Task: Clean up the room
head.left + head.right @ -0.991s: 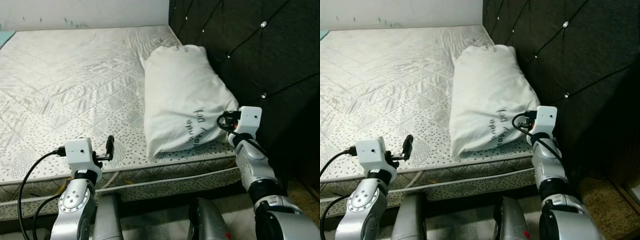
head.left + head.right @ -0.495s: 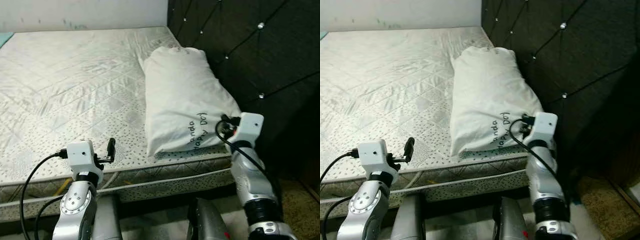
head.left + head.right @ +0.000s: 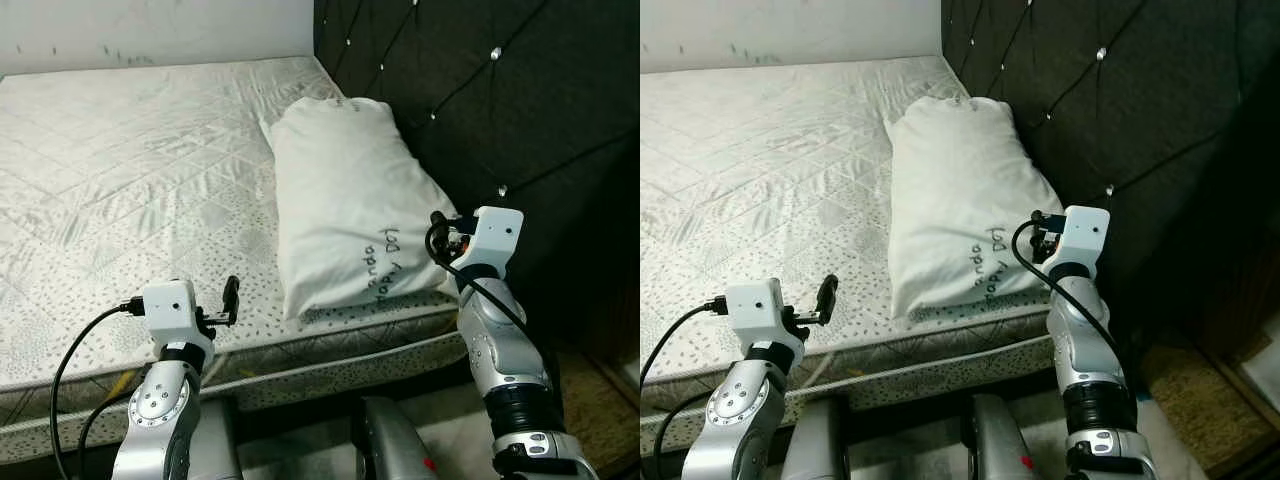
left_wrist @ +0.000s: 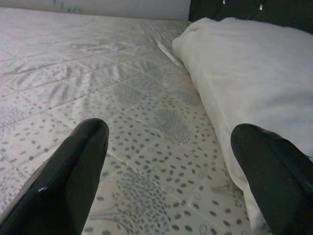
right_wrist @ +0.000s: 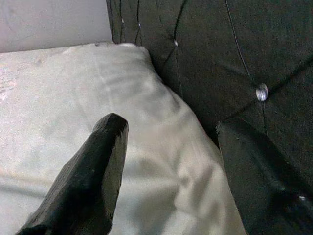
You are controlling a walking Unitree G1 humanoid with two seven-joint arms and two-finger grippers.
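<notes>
The left gripper point(image 4: 166, 181) is nearest, low over the front edge of the mattress point(image 3: 130, 180), its fingers wide apart with nothing between them; the pillow point(image 3: 350, 200) lies just beside its one finger. The right gripper point(image 5: 171, 171) is at the near corner of the pillow, next to the headboard point(image 3: 480, 90). Its fingers are also apart: one finger rests over the pillow cloth, the other is against the dark padding, and no cloth is pinched between them.

The pillow lies lengthwise on the mattress along the headboard, with its near end at the bed's front edge and handwriting on that end.

Compared with one second ago, the right gripper has drawn slightly back from the pillow corner, and the whole view has shifted, so the head has moved. The pillow keeps its place. This suggests the pillow is now set down and released, and the robot can probably turn to the next thing.
</notes>
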